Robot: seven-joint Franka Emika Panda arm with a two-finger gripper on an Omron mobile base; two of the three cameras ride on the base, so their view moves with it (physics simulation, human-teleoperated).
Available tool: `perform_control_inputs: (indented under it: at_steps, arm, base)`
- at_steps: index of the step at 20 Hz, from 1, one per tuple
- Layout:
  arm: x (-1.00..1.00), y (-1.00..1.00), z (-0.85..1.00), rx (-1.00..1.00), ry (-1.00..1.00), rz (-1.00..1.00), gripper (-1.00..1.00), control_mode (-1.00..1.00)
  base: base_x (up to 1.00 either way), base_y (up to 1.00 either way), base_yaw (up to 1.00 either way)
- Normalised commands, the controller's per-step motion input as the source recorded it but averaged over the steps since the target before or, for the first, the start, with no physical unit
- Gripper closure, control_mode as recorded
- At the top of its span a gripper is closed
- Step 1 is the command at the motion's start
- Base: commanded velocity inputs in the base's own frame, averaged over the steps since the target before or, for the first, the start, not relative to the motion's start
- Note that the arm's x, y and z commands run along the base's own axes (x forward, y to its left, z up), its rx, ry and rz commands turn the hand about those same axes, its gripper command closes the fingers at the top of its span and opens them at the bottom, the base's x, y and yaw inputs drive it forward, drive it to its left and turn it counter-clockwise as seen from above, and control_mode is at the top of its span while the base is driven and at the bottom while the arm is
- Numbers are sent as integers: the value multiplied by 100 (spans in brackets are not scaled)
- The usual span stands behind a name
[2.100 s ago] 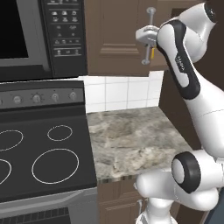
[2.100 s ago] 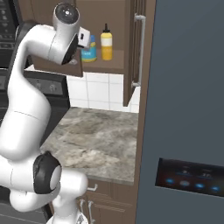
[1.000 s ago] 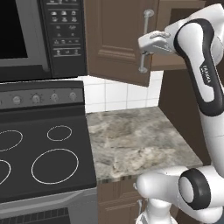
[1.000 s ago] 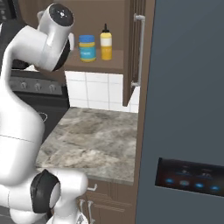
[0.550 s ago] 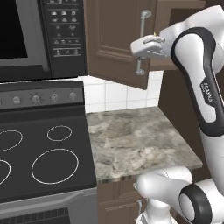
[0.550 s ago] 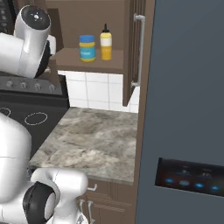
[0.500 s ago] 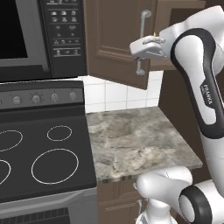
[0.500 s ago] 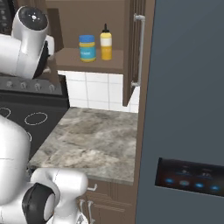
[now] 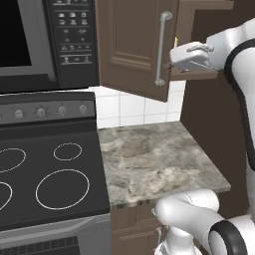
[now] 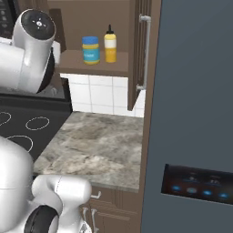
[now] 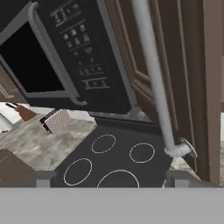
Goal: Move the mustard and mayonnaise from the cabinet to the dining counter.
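The gripper (image 11: 107, 180) is free of the silver bar handle (image 9: 160, 49); its fingers (image 11: 45, 179) stand wide apart and hold nothing. In the hand view the handle (image 11: 155, 83) runs just beyond the right fingertip, so I judge the door-opening step is finished and the reach into the cabinet (image 10: 98, 63) comes next.

To do it well, the hand should first draw back from the swung-out door (image 9: 132, 47), then turn toward the shelf and go in level, so the door edge is not knocked. One bottle should be taken at a time, low on its body, because the two stand close together.

The small marble table (image 10: 95, 148) under the cabinet carries nothing. Farther back, the open cabinet holds the mayonnaise (image 10: 90, 50) and the mustard (image 10: 110, 45), both upright on the shelf, the jar left of the bottle, near its front edge.
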Motion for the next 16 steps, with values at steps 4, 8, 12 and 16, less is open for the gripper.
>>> perform_control_inputs:
  at_steps: [4, 8, 12, 16]
  arm:
    - [-28, -58, 20, 21, 0, 0, -100, -100]
    - [-6, -51, 10, 24, 5, -4, -100, -100]
    - [30, -33, 0, 14, 9, -20, -100, -100]
    - [40, -16, 0, 22, 7, -28, -100, -100]
  base:
    - [0, 0, 0]
    - [0, 0, 0]
    - [0, 0, 0]
    - [0, 0, 0]
